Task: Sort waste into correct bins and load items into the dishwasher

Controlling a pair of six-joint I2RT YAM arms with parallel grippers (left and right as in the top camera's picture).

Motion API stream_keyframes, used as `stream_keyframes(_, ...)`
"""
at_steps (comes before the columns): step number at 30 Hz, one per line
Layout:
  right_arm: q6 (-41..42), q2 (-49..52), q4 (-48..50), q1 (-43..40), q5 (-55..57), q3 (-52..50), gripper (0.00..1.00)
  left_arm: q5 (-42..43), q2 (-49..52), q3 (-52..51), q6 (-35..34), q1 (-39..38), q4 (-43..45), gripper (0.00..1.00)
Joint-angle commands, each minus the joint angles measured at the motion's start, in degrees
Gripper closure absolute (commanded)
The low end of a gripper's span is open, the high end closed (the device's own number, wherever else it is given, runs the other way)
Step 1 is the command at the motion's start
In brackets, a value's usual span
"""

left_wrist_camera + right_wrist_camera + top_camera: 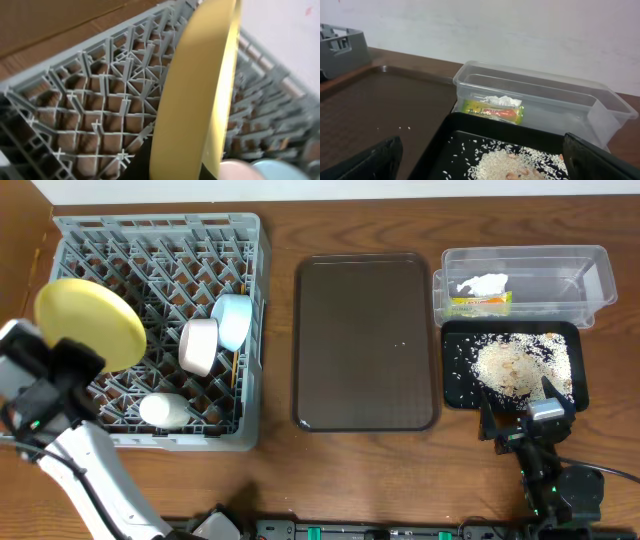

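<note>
**Plate held tilted over the rack**

The left gripper (pixel 82 360) is clamped tight on the rim of the yellow plate (pixel 90 323). It holds the plate tilted over the left side of the grey dish rack (pixel 160 240), I'd say so it can slot between the pegs. The white bowl (pixel 198 345), blue bowl (pixel 233 320) and cup (pixel 165 410) already sit in the rack. The right gripper (pixel 520 408) hangs wide open and empty at the near edge of the black tray (pixel 452 395), where the rice (pixel 515 365) lies. The wrapper (pixel 480 303) and tissue (pixel 483 283) are in the clear tub (pixel 560 280).
</note>
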Motion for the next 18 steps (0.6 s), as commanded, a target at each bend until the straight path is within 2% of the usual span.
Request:
stream_keyframes(1, 0.5, -0.2, -0.2, -0.7, 0.1, -0.1, 0.01, -10.2, -0.3, -0.2, 15.5, -5.1, 0.5, 0.93)
stream_keyframes(4, 0.5, -0.2, -0.2, -0.7, 0.1, -0.1, 0.01, -15.0, -0.1, -0.2, 24.4, -9.6, 2.8, 0.93)
stream_keyframes(7, 0.5, -0.2, -0.2, -0.7, 0.1, -0.1, 0.01, -23.2, 0.2, -0.2, 31.3, -12.9, 9.2, 0.93)
stream_keyframes(9, 0.5, -0.2, -0.2, -0.7, 0.1, -0.1, 0.01, -23.1, 0.2, -0.2, 37.0, -14.6, 11.2, 0.92)
stream_keyframes(18, 0.5, -0.2, -0.2, -0.7, 0.1, -0.1, 0.01, -22.8, 4.7, -0.2, 37.8, -15.4, 11.6, 0.92)
